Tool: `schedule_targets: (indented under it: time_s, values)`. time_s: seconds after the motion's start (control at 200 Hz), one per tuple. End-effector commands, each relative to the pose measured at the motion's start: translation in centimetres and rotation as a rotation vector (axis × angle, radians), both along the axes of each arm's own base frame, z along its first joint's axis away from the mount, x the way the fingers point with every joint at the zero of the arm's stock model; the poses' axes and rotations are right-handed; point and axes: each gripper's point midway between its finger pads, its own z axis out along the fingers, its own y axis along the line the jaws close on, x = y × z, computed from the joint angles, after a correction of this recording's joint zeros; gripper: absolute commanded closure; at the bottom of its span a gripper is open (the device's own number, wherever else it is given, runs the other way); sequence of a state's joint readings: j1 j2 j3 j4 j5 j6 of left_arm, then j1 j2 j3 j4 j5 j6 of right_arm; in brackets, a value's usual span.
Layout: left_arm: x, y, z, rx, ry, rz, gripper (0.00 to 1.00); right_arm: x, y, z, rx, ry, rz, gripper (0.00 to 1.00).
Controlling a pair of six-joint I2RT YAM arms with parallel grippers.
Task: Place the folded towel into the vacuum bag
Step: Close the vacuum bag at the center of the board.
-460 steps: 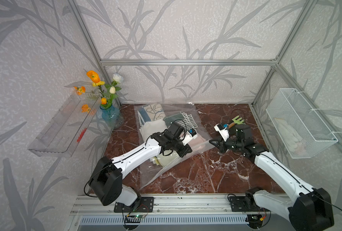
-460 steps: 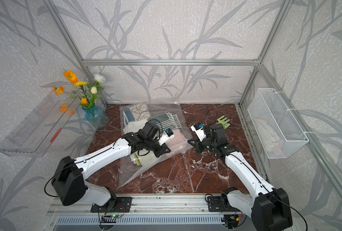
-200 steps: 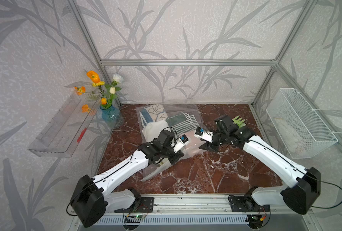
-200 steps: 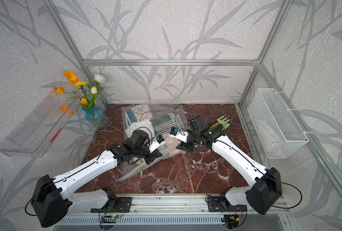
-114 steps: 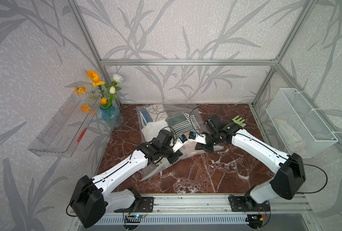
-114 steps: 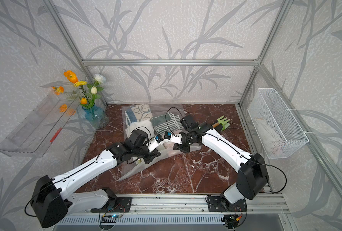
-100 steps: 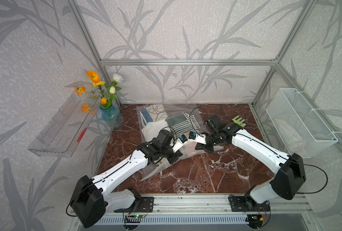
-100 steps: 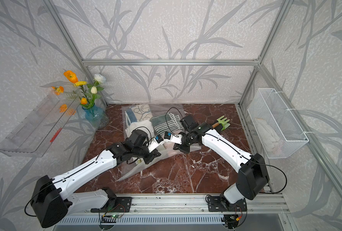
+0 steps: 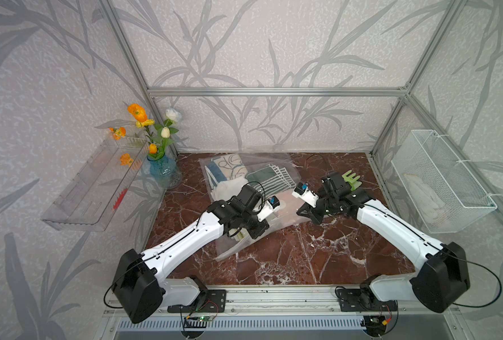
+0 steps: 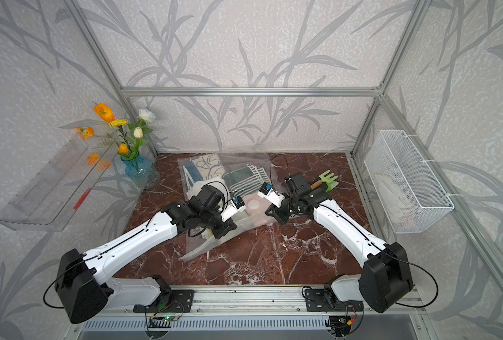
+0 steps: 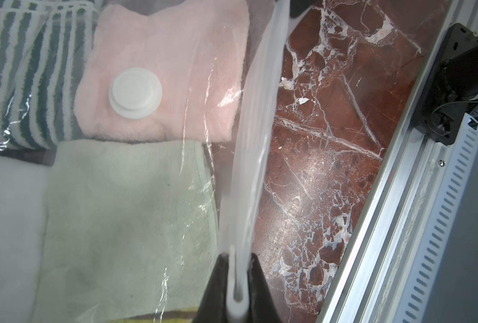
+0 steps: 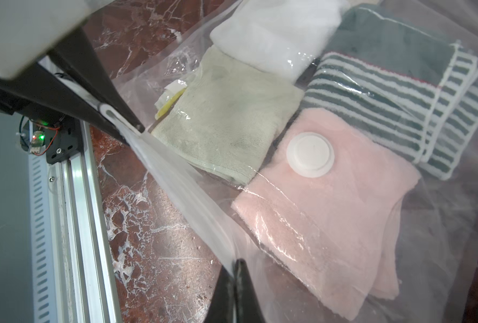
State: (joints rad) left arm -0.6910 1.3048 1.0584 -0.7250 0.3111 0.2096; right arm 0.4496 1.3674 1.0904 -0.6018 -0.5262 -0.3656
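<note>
Two arms, one edge! The left jaws are clenched on the strip (image 11: 260, 117) along the bag (image 9: 275, 160), white plastic sandwiched right between the black fingers (image 11: 218, 282). The right jaws are pinched tight on that same strip (image 12: 176, 179) further along, and it runs straight from one grip to the other, lifted off the worktop (image 9: 288, 259).

The bag lies mid-worktop, its far edge close to the back wall, and the pink towel (image 12: 330, 218) sits inside it, directly under the valve (image 12: 310, 154). It is packed in there (quite a crowd): a pale green towel (image 12: 232, 117) touches the pink one on the left-arm side, a white one (image 12: 274, 28) lies beyond that, and a striped towel (image 9: 269, 179) and a patterned cloth (image 9: 226, 167) sit toward the back.

Room to move? Bare marble stretches from the strip to the front rail (image 9: 274, 306). Behind the right arm (image 9: 391, 223), a green rake (image 9: 351, 179) lies just beside the wrist. A vase (image 9: 163, 170) guards the back left corner near the bag. Off the worktop, a clear shelf (image 9: 91, 188) hangs on the left wall and a wire basket (image 9: 438, 182) on the right, both well apart from the arms.
</note>
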Motion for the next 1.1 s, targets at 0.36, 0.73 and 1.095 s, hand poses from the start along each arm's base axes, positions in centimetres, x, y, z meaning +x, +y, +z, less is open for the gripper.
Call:
schedule_targets:
  time_s: [0.36, 0.73, 1.095]
  values:
    - [-3.2, 7.2, -2.0, 0.351, 0.197, 0.142, 1.0, 10.2, -8.3, 0.7, -0.018, -0.002, -0.664, 1.0]
    - [-3.0, 8.0, -2.6, 0.415, 0.213, 0.142, 1.0, 13.0, -13.6, -1.0, -0.026, 0.131, -0.957, 1.0]
    - [-3.5, 7.7, -1.3, 0.371, 0.205, 0.123, 0.95, 11.5, -11.7, 0.3, 0.018, 0.158, -0.829, 0.92]
